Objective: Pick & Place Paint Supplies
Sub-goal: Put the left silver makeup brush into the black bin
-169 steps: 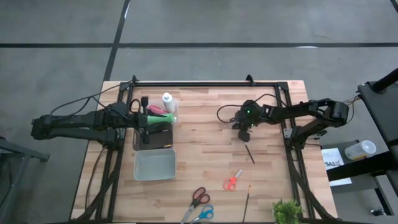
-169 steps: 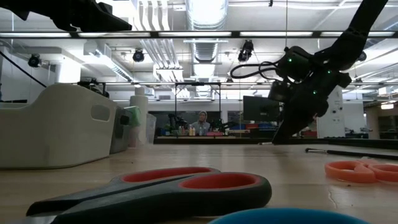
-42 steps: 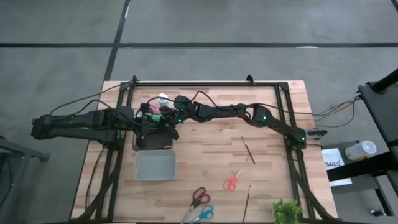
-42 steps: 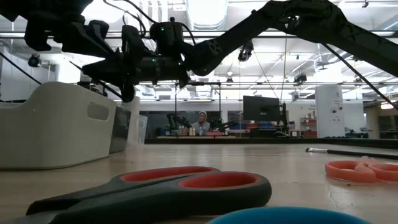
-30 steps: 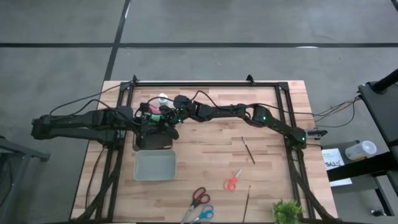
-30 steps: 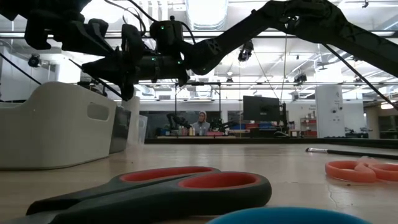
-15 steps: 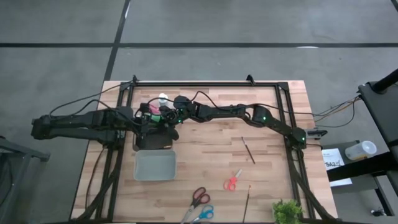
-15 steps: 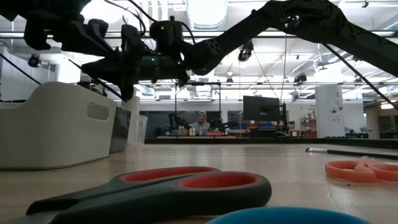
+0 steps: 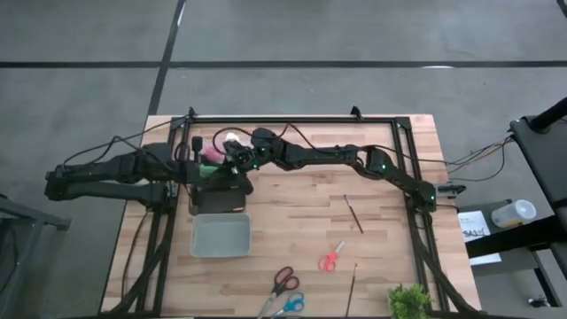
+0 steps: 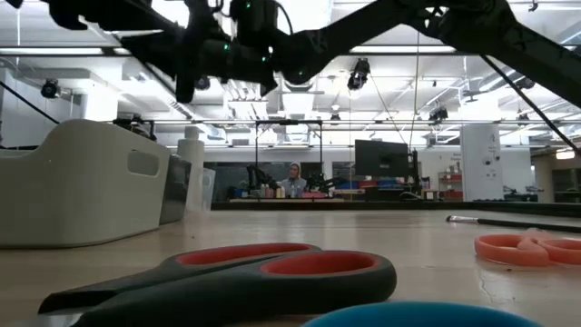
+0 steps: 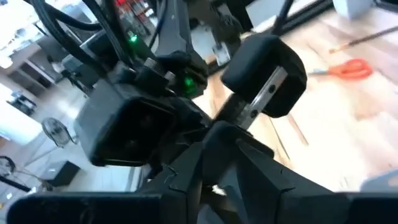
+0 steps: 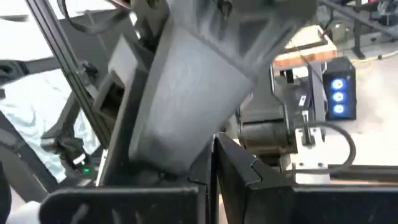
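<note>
Two brushes point(image 9: 353, 213), overhead view

A grey concrete floor point(image 9: 354, 35) surrounds the table; ceiling lights point(image 10: 300, 18) glow overhead.

1. The left arm point(image 9: 115, 173) is made of dark, nearly black segments, long and slim, with rounded joints.
2. The right arm point(image 9: 354, 161) has the same dark colour and small green lights glow on its joints.
3. Thin black cables run in loops along both arms, from joint to joint.
4. In the left wrist view, a dark boxy housing point(image 11: 134, 127) carries a green light, and a rounded black part point(image 11: 264, 74) has a pale metal strip with small holes.
5. The fingers point(image 12: 249, 180) in the right wrist view are flat, dark and angular.
</note>
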Tool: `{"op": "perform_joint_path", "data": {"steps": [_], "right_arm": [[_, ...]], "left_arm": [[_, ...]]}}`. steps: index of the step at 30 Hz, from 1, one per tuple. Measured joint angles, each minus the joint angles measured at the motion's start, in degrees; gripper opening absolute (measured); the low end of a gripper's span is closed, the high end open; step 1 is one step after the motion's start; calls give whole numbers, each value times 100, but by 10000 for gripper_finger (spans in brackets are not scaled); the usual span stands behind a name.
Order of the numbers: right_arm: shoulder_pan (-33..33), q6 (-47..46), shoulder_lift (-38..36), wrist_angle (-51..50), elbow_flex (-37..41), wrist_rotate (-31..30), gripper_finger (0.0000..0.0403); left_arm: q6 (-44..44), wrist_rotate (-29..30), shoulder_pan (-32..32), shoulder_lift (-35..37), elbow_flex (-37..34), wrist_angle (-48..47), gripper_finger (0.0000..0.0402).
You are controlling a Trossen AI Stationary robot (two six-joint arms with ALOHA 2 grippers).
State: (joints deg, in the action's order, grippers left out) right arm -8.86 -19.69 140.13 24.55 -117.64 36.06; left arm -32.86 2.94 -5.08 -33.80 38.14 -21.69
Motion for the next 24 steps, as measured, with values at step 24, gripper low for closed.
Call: {"op": "perform_joint_path", "data": {"steps": [24], "right_arm": [[278,1271,74,-767,125,-913,11]], "left_arm": [[-39,522,-4,683,202,-83,100]]}}
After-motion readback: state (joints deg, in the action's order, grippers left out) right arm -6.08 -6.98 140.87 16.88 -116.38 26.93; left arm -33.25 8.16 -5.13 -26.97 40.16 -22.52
